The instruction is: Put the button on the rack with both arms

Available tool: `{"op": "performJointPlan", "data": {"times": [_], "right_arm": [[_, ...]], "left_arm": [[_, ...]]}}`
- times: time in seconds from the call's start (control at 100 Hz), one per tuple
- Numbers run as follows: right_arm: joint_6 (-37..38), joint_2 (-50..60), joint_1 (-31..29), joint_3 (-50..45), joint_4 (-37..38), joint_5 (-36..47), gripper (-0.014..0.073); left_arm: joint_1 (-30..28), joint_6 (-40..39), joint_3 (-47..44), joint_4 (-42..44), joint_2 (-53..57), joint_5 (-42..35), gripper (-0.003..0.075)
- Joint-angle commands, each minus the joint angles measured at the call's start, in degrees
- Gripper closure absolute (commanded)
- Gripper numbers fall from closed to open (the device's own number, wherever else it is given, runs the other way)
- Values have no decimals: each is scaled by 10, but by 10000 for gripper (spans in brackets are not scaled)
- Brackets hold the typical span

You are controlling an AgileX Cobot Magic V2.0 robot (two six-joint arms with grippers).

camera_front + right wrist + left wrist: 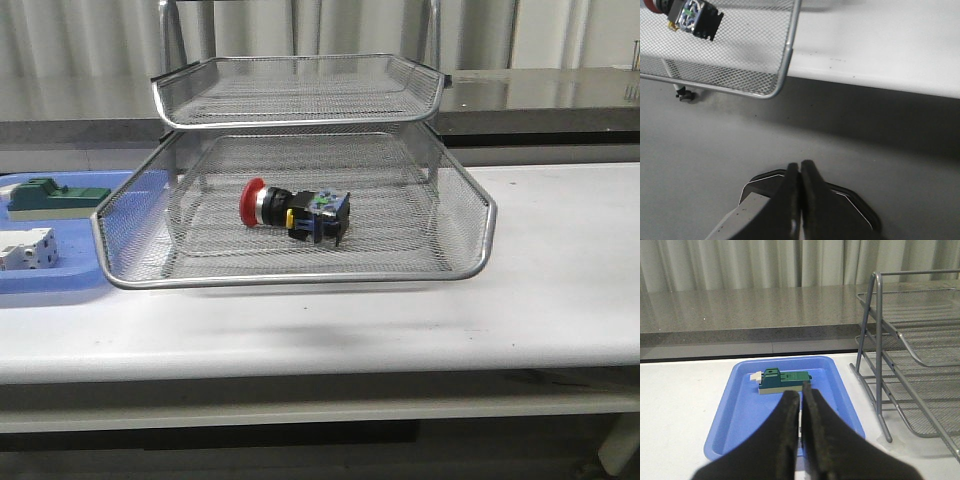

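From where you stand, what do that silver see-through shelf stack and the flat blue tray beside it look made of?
The silver wire-mesh rack looks like metal: fine woven mesh with shiny rod rims that catch the light. The flat blue tray seems to be moulded plastic, smooth and slightly glossy with rounded corners.

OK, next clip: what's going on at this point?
Nothing is being handled. The red-headed push button lies on its side in a wire-mesh rack tray, below the upper tier. Both tools are shut and empty: the left tool points at the blue tray holding a green component, the right tool is clear of the rack.
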State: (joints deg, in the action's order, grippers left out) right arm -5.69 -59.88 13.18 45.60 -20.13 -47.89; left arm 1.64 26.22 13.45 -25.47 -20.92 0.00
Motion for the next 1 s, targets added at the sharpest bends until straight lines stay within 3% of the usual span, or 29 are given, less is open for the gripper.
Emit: {"op": "performJointPlan", "data": {"times": [0.0,0.29,0.53,0.79,0.99], "right_arm": [[-16,-37,34,19,-25,53,662],[-16,-167,166,20,-25,146,662],[-18,-266,247,62,-15,166,662],[-18,-346,304,130,54,166,662],[-18,-377,312,161,96,166,662]], "left_arm": [[-1,-6,16,-5,-4,-40,716],[-1,-6,16,-5,-4,-40,716],[-1,-6,16,-5,-4,-40,716],[-1,-6,16,-5,-4,-40,716],[-1,-6,16,-5,-4,-40,716]]}}
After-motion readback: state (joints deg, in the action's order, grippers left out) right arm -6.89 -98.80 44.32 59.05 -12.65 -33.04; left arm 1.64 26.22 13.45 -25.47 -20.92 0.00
